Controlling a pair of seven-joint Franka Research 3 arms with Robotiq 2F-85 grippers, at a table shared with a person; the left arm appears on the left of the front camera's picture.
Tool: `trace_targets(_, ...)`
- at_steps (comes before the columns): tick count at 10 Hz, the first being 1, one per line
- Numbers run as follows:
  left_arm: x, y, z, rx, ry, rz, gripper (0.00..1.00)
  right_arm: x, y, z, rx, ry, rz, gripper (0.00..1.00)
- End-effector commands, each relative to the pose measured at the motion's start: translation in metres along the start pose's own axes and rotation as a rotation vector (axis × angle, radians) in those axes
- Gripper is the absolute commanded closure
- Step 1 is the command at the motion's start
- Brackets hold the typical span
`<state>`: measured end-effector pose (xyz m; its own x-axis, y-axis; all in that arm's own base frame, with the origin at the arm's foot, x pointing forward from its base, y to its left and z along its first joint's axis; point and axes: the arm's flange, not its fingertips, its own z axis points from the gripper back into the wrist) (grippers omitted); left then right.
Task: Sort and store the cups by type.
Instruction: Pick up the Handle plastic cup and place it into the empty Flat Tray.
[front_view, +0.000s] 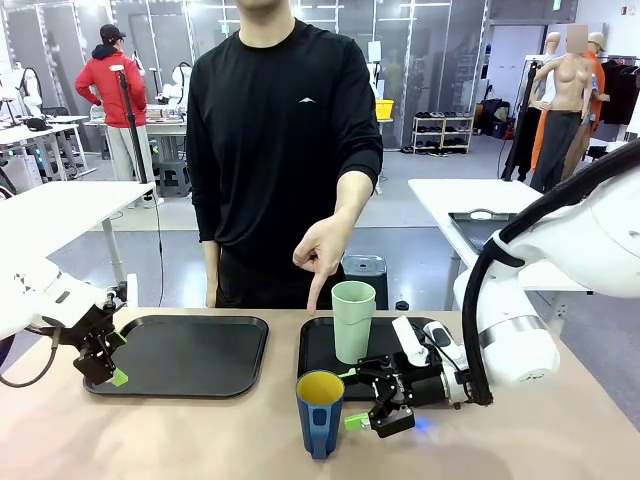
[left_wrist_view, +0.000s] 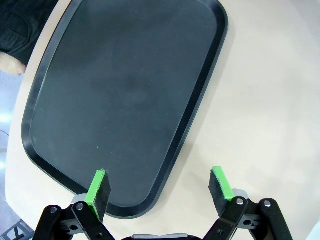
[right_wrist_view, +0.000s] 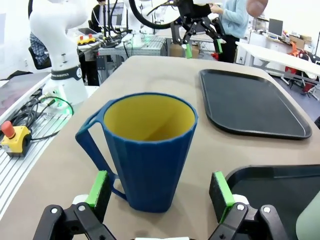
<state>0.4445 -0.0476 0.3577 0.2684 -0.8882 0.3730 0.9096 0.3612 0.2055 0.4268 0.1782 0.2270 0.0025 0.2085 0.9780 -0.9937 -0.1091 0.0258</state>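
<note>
A dark blue cup (front_view: 320, 412) with a yellow inside and a handle stands upright on the table near the front edge; the right wrist view has this blue cup (right_wrist_view: 147, 150) close up, just beyond the pads. My right gripper (front_view: 352, 400) lies low beside it on its right, open and apart from it. A tall mint-green tumbler (front_view: 352, 320) stands on the right black tray (front_view: 318, 345), where the person's hand (front_view: 320, 255) points down. My left gripper (front_view: 113, 358) hangs open over the front left corner of the left black tray (front_view: 190, 355), holding nothing.
The person stands at the far side behind the trays. In the left wrist view the left tray (left_wrist_view: 125, 95) is bare, with tan tabletop to its right. The right wrist view has my left gripper (right_wrist_view: 202, 45) far across the table, beyond the left tray (right_wrist_view: 250, 102).
</note>
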Motion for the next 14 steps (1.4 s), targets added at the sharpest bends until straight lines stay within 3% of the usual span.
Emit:
trace_targets(1, -0.001, 0.0, -0.001, 0.017, 0.015, 0.002, 0.0, -0.006, -0.005, -0.008, 0.028, -0.034, 0.032, 0.0)
trace_targets(14, -0.001, 0.0, -0.001, 0.017, 0.015, 0.002, 0.0, -0.015, -0.007, -0.053, 0.143, -0.089, 0.018, 0.0)
